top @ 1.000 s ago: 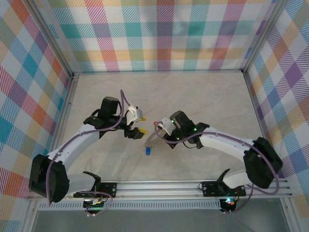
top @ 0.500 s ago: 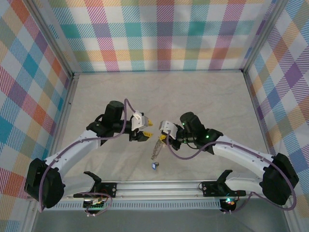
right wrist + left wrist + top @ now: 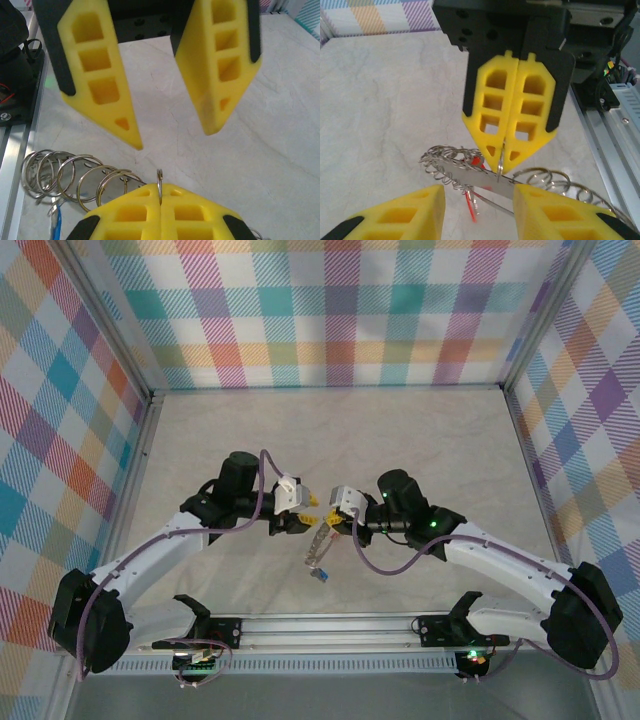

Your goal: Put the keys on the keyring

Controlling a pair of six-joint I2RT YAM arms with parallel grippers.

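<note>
The pale marbled surface (image 3: 420, 440) lies inside plaid walls (image 3: 330, 310), and my two arms meet over its near middle.

My left hand (image 3: 172, 135) is just to the left of the keyring (image 3: 160, 181) and level with it. Its yellow fingers (image 3: 415, 210) stand apart, one on either side of the gap that faces the ring, and nothing is caught between them. They do not touch the ring.

The keyring itself is a thin silvery loop held up off the surface, seen edge-on from both wrists. From it a chain (image 3: 75, 175) of linked wire rings trails down and to the left, toward the rail (image 3: 400, 625) at the near edge. A red bit (image 3: 476, 161) shows among those rings just below the keyring, too small for me to make out. A flat silvery blade (image 3: 480, 178) crosses right under the ring. At the low end of the chain, well below the keyring, hangs a small blue tag (image 3: 322, 577).

My right hand (image 3: 501, 157) is just to the right of the keyring, fingers pressed together and pinching the loop's thin edge between their tips, so the ring stands upright out of them.
</note>
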